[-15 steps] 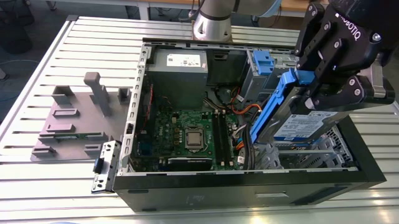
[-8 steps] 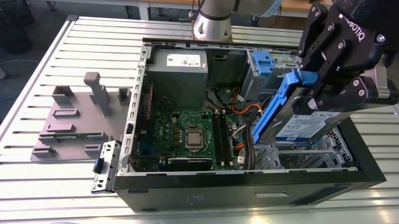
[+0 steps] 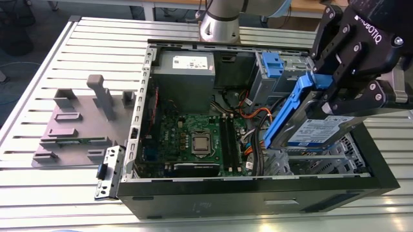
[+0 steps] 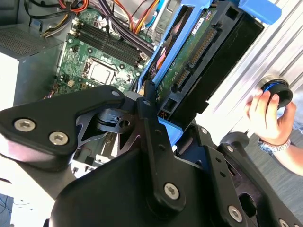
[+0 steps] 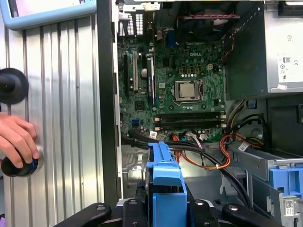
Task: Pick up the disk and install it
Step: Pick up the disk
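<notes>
The disk (image 3: 317,131), a silver drive with a blue-and-white label and blue rails, hangs tilted on edge over the drive-bay corner of the open computer case (image 3: 258,195), on the exterior view's right. My gripper (image 3: 335,92) is shut on it from above. In the second wrist view the disk (image 4: 189,52) shows its green circuit board, with a black finger (image 4: 147,118) pressed against its blue rail. In the first wrist view the disk's blue rail (image 5: 165,172) stands out in front of my gripper (image 5: 165,210), above the case floor.
Inside the case are the motherboard (image 3: 200,140), orange and black cables (image 5: 213,156), a grey power-supply box (image 3: 184,65) and a blue-fronted drive cage (image 3: 271,65). A grey fixture (image 3: 77,125) lies on the slatted table. A person's hand (image 5: 16,139) rests on a black knob (image 5: 19,165) beside the case.
</notes>
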